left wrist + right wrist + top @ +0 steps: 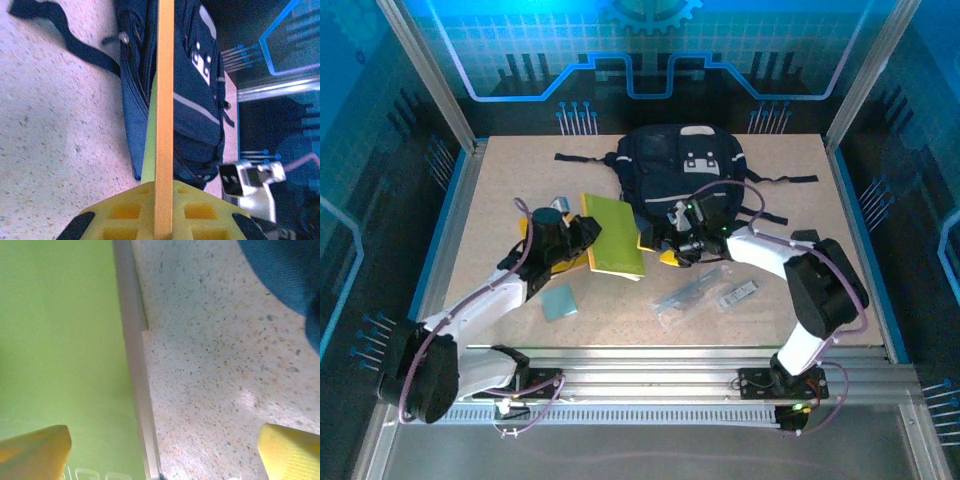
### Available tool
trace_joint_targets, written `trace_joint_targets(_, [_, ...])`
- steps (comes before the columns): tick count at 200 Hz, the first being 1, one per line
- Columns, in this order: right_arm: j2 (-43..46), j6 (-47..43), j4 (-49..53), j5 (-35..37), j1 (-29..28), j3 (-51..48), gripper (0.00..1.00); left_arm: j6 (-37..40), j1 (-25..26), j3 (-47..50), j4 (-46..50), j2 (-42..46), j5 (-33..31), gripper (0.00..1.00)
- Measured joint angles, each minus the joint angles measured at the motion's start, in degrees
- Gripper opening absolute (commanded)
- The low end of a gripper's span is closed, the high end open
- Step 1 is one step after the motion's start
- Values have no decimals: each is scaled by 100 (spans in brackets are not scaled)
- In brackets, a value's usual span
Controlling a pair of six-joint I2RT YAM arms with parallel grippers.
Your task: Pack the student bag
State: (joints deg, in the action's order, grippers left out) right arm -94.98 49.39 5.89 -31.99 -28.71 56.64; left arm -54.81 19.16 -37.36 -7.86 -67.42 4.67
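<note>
The student bag (685, 165) lies at the back middle of the table, dark navy with a white-grey patch. In front of it a green book (613, 235) is tilted, its far edge toward the bag. My left gripper (586, 240) is shut on the book's left edge. In the left wrist view the book (164, 90) runs edge-on away from the closed yellow fingers (125, 210) toward the bag (197, 105). My right gripper (670, 243) stands open at the book's right side. In the right wrist view its fingers (35, 450) straddle the book's page edge (136, 370), with the bag's corner (290, 275) above.
Clear plastic packets (705, 293) lie on the table in front of the right arm. A small pale teal square (560, 300) sits beside the left arm. Something yellow (576, 263) shows under the book's near-left corner. The bag's black straps (790, 180) trail out to both sides.
</note>
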Motion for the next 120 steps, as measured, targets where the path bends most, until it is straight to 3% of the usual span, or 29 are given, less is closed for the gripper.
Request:
trace_joint_targets(53, [678,378,409,612,-564,339,100,31,-122,-605,260,-422,-1021,0])
trace_joint_targets(89, [680,1587,-573,896,-1106,31,100,-356,-90,-946,-313,-994,-1711,0])
trace_joint_targets(120, [680,2627,-1390,1381,-1200,-243,100,-640,131,-1084,-754,-1209,-2210,0])
